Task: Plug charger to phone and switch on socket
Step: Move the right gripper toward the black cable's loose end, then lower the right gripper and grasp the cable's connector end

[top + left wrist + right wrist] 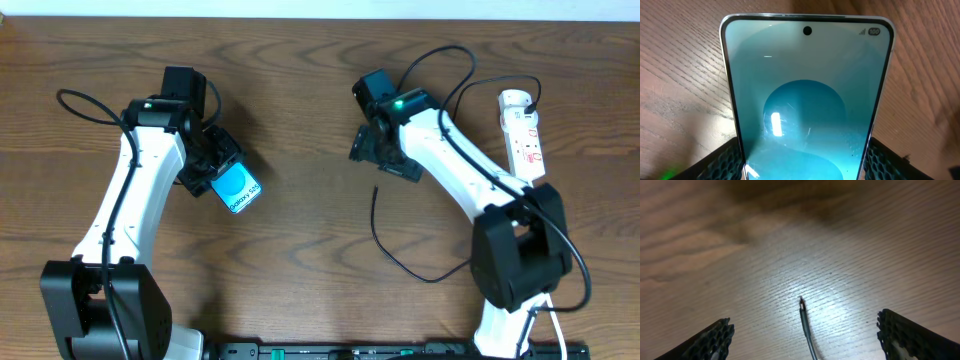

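Note:
The phone (238, 187) has a lit cyan screen and is held up over the left of the wooden table. My left gripper (222, 172) is shut on it. In the left wrist view the phone (805, 90) fills the frame and both fingers of the left gripper (802, 167) press on its side edges. The charger (376, 215) is a thin black cable lying on the table at centre right. My right gripper (385, 158) hovers open just behind its free tip. In the right wrist view the tip (802, 309) lies between the spread fingers of the right gripper (805, 340), untouched. The socket (524, 135) lies at the far right.
The right arm's black base (520, 250) stands in front of the socket, and the charger cable curves toward it. The left arm's base (100, 310) stands at the front left. Bare wood lies between the phone and the cable tip.

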Robot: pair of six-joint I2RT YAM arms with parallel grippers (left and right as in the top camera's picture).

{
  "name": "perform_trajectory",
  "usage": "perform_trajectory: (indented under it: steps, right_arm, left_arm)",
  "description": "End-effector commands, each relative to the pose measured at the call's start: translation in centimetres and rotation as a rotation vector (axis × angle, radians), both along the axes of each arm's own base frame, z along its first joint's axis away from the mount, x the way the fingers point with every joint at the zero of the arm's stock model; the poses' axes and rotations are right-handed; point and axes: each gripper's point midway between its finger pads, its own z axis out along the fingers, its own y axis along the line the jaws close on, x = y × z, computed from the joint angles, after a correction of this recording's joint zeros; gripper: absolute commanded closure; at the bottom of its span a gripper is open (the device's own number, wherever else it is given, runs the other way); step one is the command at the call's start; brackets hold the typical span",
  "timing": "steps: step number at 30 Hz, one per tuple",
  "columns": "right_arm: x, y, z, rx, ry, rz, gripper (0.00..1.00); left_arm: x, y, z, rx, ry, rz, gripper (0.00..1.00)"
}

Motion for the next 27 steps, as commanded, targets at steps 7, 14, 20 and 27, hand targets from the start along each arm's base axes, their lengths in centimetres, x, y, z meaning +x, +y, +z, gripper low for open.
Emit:
perform_trajectory:
  steps: [7, 14, 20, 27]
  right_arm:
    - [-2.1, 2.0, -1.4, 0.07, 0.112, 0.126, 0.09]
    - [-3.4, 2.4, -1.7, 0.053, 0.146, 0.188, 0.09]
    - [-4.0, 2.3, -3.0, 0.039, 0.151, 0.195, 0.09]
    - [-4.9, 1.8, -5.0, 0.034, 0.164, 0.177, 0.09]
  left_arm:
    - [-0.1, 0.1, 0.1, 0.016, -0.002, -0.018, 0.93]
    - [-0.1, 0.1, 0.1, 0.015, -0.002, -0.018, 0.93]
    - [-0.1, 0.1, 0.1, 0.016, -0.002, -0.018, 0.93]
    - [0.0, 0.1, 0.1, 0.015, -0.005, -0.018, 0.93]
